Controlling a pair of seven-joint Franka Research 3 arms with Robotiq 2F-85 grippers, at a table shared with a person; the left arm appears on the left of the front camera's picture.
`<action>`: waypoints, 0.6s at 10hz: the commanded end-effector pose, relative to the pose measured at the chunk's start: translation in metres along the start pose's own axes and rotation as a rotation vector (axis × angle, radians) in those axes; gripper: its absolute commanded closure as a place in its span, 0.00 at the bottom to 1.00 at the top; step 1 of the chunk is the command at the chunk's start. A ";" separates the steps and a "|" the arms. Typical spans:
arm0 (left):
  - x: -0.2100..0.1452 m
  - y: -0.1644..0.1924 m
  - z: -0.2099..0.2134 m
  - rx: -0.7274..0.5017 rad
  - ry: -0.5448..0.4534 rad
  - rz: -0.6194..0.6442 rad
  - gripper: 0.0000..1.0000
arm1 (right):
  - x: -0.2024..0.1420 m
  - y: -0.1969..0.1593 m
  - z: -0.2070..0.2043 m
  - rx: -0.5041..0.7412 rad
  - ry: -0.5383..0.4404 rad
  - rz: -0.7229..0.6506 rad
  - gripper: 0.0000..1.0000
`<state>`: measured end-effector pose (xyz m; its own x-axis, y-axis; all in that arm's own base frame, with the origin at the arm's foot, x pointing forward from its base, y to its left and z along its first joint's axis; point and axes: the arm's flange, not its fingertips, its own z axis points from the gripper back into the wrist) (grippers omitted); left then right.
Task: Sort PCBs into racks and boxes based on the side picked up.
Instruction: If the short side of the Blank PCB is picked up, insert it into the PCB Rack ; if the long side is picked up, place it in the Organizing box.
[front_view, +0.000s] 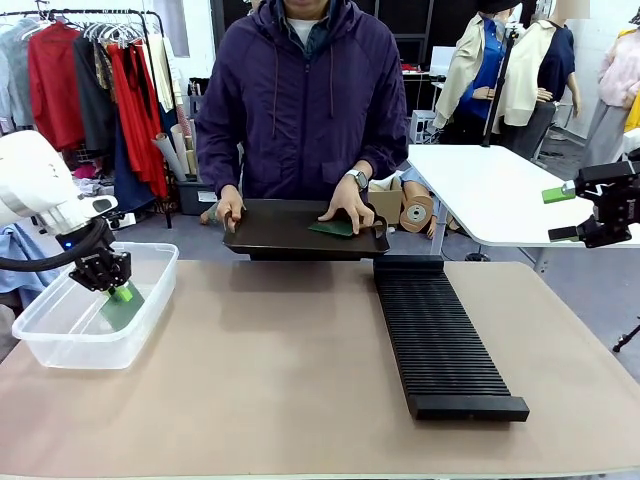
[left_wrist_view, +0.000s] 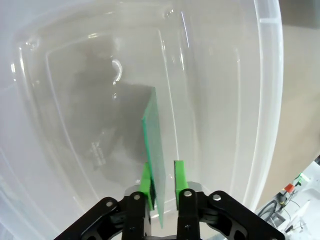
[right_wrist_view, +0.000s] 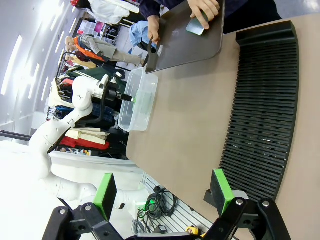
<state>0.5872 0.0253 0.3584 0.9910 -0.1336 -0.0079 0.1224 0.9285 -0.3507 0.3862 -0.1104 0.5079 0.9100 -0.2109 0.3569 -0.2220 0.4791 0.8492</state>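
The left hand (left_wrist_view: 162, 169) is low inside the clear box (left_wrist_view: 270, 100), pads slightly parted about a PCB (left_wrist_view: 154, 140) held edge-on, its long axis pointing straight out toward the box floor; the right hand (right_wrist_view: 162, 178) is spread and empty, well apart

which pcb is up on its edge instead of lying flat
the pcb standing in the clear box, at the left gripper; the other pcb lies flat on the black tray under the person's hand
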 end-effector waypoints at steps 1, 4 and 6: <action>0.002 -0.001 0.006 -0.010 -0.024 -0.014 0.20 | 0.001 0.002 0.000 0.010 -0.005 -0.003 0.00; -0.004 -0.011 0.016 0.051 -0.008 0.010 0.00 | 0.001 0.002 0.000 0.010 -0.005 -0.003 0.00; -0.009 -0.026 0.030 0.140 -0.011 0.047 0.00 | 0.001 0.002 0.000 0.010 -0.005 -0.003 0.00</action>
<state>0.5860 0.0197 0.3869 0.9932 -0.1165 0.0015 0.1124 0.9554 -0.2732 0.3862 -0.1104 0.5079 0.9100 -0.2109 0.3569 -0.2220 0.4791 0.8492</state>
